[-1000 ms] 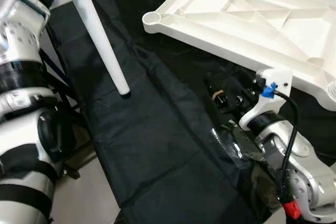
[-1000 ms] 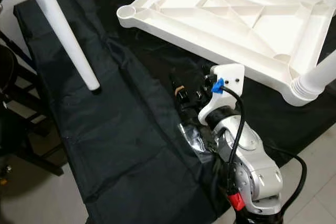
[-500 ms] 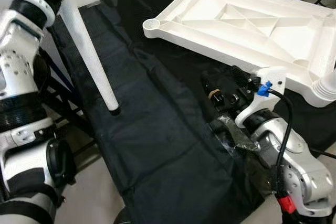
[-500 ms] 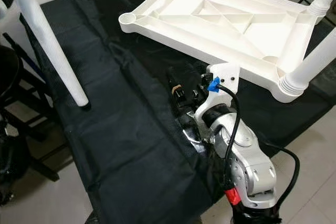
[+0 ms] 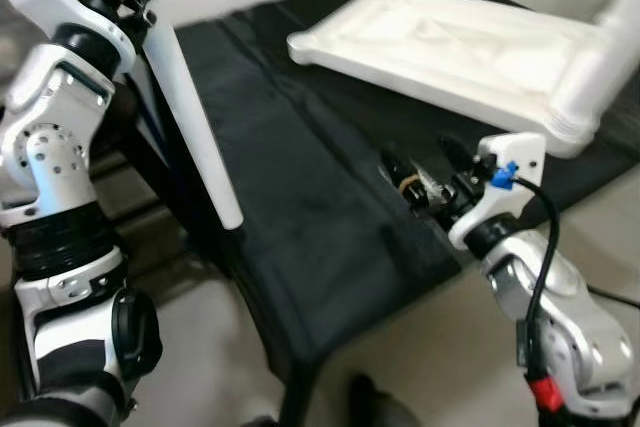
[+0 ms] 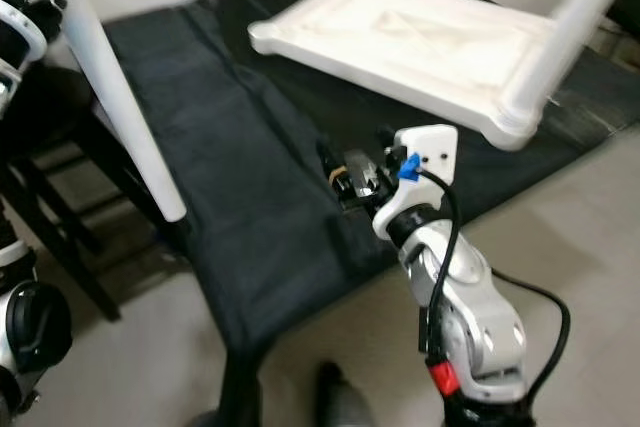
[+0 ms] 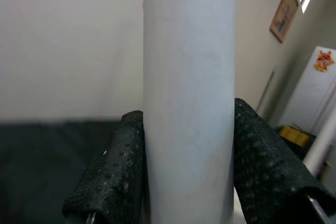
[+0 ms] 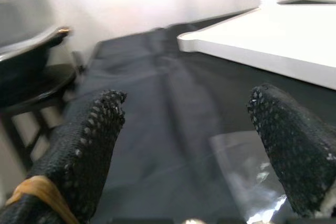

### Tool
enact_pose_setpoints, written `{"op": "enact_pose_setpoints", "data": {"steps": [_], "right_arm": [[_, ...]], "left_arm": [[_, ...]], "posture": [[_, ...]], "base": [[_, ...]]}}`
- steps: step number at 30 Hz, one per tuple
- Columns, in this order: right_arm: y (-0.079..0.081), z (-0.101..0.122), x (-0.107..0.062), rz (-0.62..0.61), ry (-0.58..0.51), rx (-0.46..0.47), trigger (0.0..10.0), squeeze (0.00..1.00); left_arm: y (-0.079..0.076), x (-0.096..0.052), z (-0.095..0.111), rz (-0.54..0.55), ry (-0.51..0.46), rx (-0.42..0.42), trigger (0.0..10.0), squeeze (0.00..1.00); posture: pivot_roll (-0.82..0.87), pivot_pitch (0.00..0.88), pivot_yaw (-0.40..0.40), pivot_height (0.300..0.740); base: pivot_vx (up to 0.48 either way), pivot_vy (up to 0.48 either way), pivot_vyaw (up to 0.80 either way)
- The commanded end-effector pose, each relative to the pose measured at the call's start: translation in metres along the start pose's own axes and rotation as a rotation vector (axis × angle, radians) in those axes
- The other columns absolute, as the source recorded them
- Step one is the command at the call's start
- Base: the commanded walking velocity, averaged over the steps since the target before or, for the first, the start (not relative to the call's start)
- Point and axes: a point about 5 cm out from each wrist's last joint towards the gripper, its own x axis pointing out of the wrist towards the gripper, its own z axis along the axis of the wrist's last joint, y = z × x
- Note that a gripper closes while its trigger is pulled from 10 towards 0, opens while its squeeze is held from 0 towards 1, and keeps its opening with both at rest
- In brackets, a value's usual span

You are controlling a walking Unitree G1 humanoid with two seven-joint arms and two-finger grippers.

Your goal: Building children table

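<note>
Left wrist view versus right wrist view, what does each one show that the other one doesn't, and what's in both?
Left wrist view: the left gripper with both fingers pressed against a white table leg, plus a framed picture on the far wall.

Right wrist view: the right gripper open with nothing between its fingers, the corner of the upside-down white tabletop, and a crinkled clear plastic wrapper lying on the cloth.

Both: the black cloth covering the work surface and a pale wall behind.

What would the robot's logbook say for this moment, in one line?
left gripper: shut on table leg | right gripper: open above black cloth | tabletop: upside down
</note>
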Motion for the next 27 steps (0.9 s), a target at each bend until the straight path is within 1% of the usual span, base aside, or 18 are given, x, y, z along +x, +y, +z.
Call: {"op": "enact_pose_setpoints", "data": {"steps": [1,7,8,10,11,12,14,15,17,18,19,21,22,24,25,26,27], "right_arm": [[0.003,-0.002,-0.001,0.017,0.003,0.0,10.0,0.0],[0.004,-0.009,-0.002,0.028,0.019,-0.002,10.0,0.0],[0.004,-0.012,-0.003,0.031,0.03,-0.005,10.0,0.0],[0.004,-0.012,-0.003,0.031,0.03,-0.005,10.0,0.0],[0.004,-0.019,-0.005,0.034,0.051,-0.014,10.0,0.0],[0.003,-0.025,-0.008,0.037,0.072,-0.02,10.0,0.0],[0.004,-0.039,-0.013,0.044,0.116,-0.021,10.0,0.0],[0.004,-0.044,-0.016,0.051,0.134,-0.027,10.0,0.0],[0.004,-0.044,-0.016,0.051,0.134,-0.027,10.0,0.0],[0.006,-0.05,-0.021,0.061,0.155,-0.033,10.0,0.0],[0.008,-0.057,-0.026,0.069,0.179,-0.037,10.0,0.0],[0.008,-0.057,-0.026,0.069,0.179,-0.037,10.0,0.0],[0.012,-0.064,-0.032,0.082,0.203,-0.04,10.0,0.0],[0.012,-0.064,-0.032,0.082,0.203,-0.04,10.0,0.0],[0.017,-0.071,-0.038,0.095,0.226,-0.033,10.0,0.0],[0.017,-0.071,-0.038,0.095,0.226,-0.033,10.0,0.0],[0.023,-0.076,-0.045,0.113,0.246,-0.038,10.0,0.0]], "left_arm": [[0.003,-0.005,0.007,0.014,-0.024,0.011,10.0,0.0],[0.009,-0.013,0.001,0.034,0.011,0.034,10.0,0.0],[0.011,-0.016,-0.002,0.039,0.027,0.049,10.0,0.0],[0.011,-0.016,-0.002,0.039,0.027,0.049,10.0,0.0],[0.014,-0.022,-0.009,0.052,0.053,0.06,10.0,0.0],[0.019,-0.031,-0.02,0.065,0.093,0.116,10.0,0.0],[0.031,-0.061,-0.058,0.076,0.211,0.229,10.0,0.0],[0.034,-0.077,-0.075,0.074,0.265,0.249,10.0,0.0],[0.034,-0.077,-0.075,0.074,0.265,0.249,10.0,0.0],[0.036,-0.098,-0.097,0.082,0.342,0.251,10.0,0.0],[0.034,-0.123,-0.12,0.091,0.431,0.22,10.0,0.0],[0.034,-0.123,-0.12,0.091,0.431,0.22,10.0,0.0],[0.028,-0.149,-0.142,0.089,0.527,0.211,10.0,0.0],[0.028,-0.149,-0.142,0.089,0.527,0.211,10.0,0.0],[0.02,-0.172,-0.157,0.098,0.598,0.172,10.0,0.0],[0.02,-0.172,-0.157,0.098,0.598,0.172,10.0,0.0],[0.011,-0.189,-0.167,0.098,0.647,0.157,10.0,0.0]], "posture": [[-0.07,0.182,0.001,0.74],[-0.06,0.178,0.006,0.74],[-0.06,0.178,0.006,0.74],[-0.06,0.178,0.006,0.74],[-0.06,0.174,0.007,0.74],[-0.05,0.17,0.009,0.74],[-0.04,0.159,0.012,0.74],[-0.04,0.157,0.013,0.74],[-0.04,0.157,0.013,0.74],[-0.04,0.154,0.015,0.74],[-0.04,0.146,0.013,0.74],[-0.04,0.146,0.013,0.74],[-0.04,0.14,0.013,0.74],[-0.04,0.14,0.013,0.74],[-0.04,0.134,0.011,0.74],[-0.04,0.134,0.011,0.74],[-0.04,0.132,0.006,0.74]], "base": [[-0.375,0.0,0.0],[-0.375,0.0,0.0],[-0.371,0.0,0.0],[-0.371,0.0,0.0],[-0.371,0.0,0.0],[-0.345,0.0,0.0],[0.0,0.0,0.0],[0.0,0.0,0.0],[0.0,0.0,0.0],[0.0,0.0,0.0],[0.0,0.0,0.0],[0.0,0.0,0.0],[0.0,0.0,0.0],[0.0,0.0,0.0],[0.0,0.0,0.0],[0.0,0.0,0.0],[0.0,0.0,0.0]]}}
